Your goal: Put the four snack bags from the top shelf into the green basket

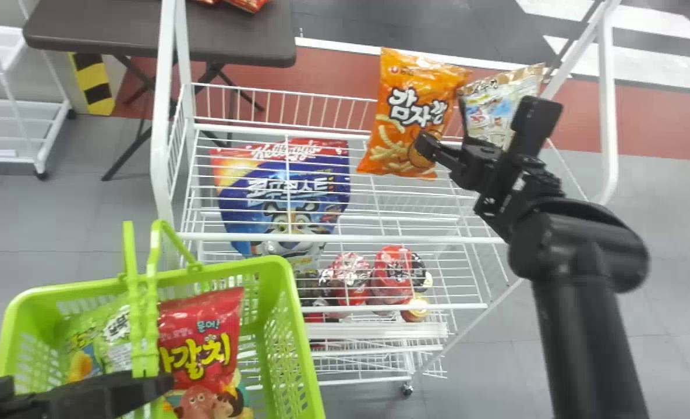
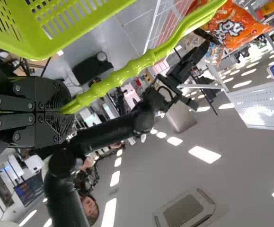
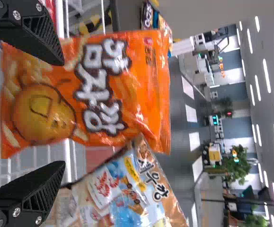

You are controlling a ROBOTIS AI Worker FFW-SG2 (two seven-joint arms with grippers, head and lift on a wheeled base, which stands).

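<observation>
On the rack's top shelf an orange snack bag [image 1: 406, 116] stands upright, with a white and tan snack bag [image 1: 493, 107] at its right. My right gripper [image 1: 476, 131] is in front of these two bags. In the right wrist view, my right gripper [image 3: 58, 123] stands open, its fingers spread before the orange bag [image 3: 89, 90]. My left gripper [image 1: 152, 390] is at the handle of the green basket [image 1: 307, 349]; in the left wrist view, my left gripper [image 2: 63, 111] is closed on the green handle [image 2: 127, 71]. A red bag [image 1: 205, 331] and a green bag [image 1: 103, 334] lie inside the basket.
The white wire rack [image 1: 345, 237] holds a blue cereal bag [image 1: 286, 203] beneath the top shelf's wires and several red cups [image 1: 394, 270] lower down. A dark table [image 1: 147, 35] stands behind at the left. White posts [image 1: 608, 105] rise at the rack's sides.
</observation>
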